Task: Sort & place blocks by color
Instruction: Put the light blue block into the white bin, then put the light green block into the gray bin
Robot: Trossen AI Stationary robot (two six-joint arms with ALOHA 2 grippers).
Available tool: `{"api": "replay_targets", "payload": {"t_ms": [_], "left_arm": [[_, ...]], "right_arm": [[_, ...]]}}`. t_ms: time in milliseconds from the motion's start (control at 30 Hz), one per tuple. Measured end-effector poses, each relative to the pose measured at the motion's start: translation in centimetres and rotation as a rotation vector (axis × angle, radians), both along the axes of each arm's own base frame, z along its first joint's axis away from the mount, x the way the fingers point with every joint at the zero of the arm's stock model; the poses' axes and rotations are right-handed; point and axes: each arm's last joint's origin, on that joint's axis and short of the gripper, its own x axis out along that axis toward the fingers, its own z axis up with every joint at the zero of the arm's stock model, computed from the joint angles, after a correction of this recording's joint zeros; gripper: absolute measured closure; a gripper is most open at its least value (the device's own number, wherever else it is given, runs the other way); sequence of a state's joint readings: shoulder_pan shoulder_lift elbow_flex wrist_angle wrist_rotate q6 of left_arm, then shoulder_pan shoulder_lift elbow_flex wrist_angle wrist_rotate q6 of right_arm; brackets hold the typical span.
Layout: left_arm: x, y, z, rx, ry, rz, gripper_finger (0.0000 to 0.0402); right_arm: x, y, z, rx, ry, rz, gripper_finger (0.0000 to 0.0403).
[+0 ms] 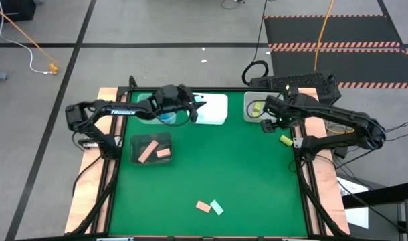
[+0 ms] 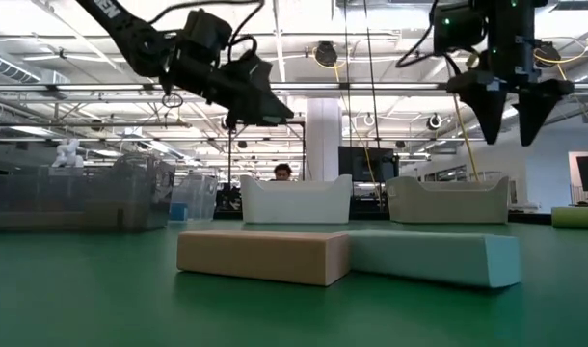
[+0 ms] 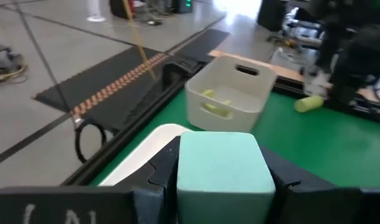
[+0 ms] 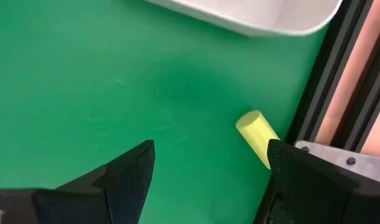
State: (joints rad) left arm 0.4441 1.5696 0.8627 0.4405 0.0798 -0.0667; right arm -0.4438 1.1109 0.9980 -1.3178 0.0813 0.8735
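Hovering spread-fingered, our right gripper [image 4: 205, 180] hangs above the yellow-green bar [image 4: 257, 137]; it lies on the mat by the table's right edge, long axis slanting across our fingers' gap; our left gripper [image 3: 220, 186] pinches a mint block [image 3: 222, 177].

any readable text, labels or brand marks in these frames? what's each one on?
"TROSSEN": white lettering along the left arm in the high view, small but legible.
White letters on the same arm at the top left of the low view: cut off at the edge, not readable.
Pale marks on the left gripper body in its own wrist view: blurred and partial, not readable.
Nothing legible on the bins, blocks or table.
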Motion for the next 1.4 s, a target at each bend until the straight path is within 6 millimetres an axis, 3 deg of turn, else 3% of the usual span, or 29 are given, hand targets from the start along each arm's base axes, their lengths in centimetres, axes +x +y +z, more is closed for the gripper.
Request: {"api": "replay_targets", "payload": {"t_ms": [367, 733, 933, 1200, 1400], "left_arm": [[0.1, 2.7, -3.9, -0.203, 0.04, 0.123, 0.0272], [0.4, 3.0, -6.9, -0.432, 0.069, 0.194, 0.0272], [0.4, 3.0, -7.1, -0.445, 0.075, 0.197, 0.0267], [0.5, 3.1, -7.0, -0.413, 0.075, 0.186, 0.0175], [0.5, 3.1, -7.0, -0.405, 0.077, 0.186, 0.0178]], "right_arm": [[-1.6, 0.8, -5.4, 0.077, 0.149, 0.027, 0.0103], [-1.5, 0.7, -6.7, 0.074, 0.138, 0.038, 0.015], [-2.1, 1.0, -8.7, 0.081, 0.153, 0.022, 0.0171], [-2.7, 1.2, -10.9, 0.05, 0.156, 0.02, 0.0174], [-2.9, 1.2, -11.5, 0.033, 0.175, 0.03, 0.0174]]}}
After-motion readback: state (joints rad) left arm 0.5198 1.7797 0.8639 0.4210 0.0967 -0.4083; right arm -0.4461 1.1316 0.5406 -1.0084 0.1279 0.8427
